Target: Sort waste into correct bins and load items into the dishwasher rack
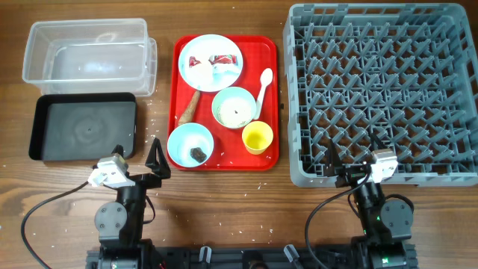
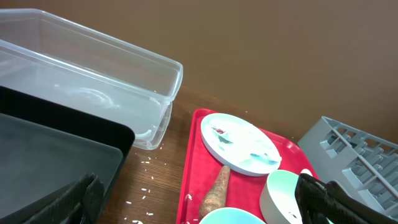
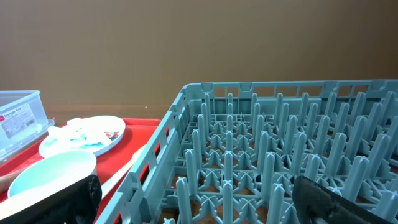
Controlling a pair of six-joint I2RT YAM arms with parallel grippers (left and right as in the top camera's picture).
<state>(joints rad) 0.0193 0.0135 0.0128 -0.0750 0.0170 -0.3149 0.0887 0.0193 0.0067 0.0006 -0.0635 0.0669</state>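
Observation:
On the red tray [image 1: 267,45] lie a pale blue plate [image 1: 202,52] with crumpled wrappers [image 1: 221,60], a brown cone [image 1: 190,107], a bowl [image 1: 181,142] with a dark lump [image 1: 199,152], a bowl [image 1: 235,107] with rice grains, a yellow cup [image 1: 257,137] and a white spoon [image 1: 264,82]. The clear tub [image 1: 86,48] and black tray [image 1: 82,127] stand at the left, the grey rack [image 1: 381,90] at the right. My left gripper [image 1: 137,158] is open and empty near the black tray's front corner. My right gripper [image 1: 357,155] is open and empty at the rack's front wall.
Rice grains are scattered on the wooden table [image 1: 246,202] around the red tray. The left wrist view shows the tub [image 2: 93,81], plate [image 2: 239,143] and cone [image 2: 214,190]. The right wrist view shows the rack's pegs [image 3: 273,143].

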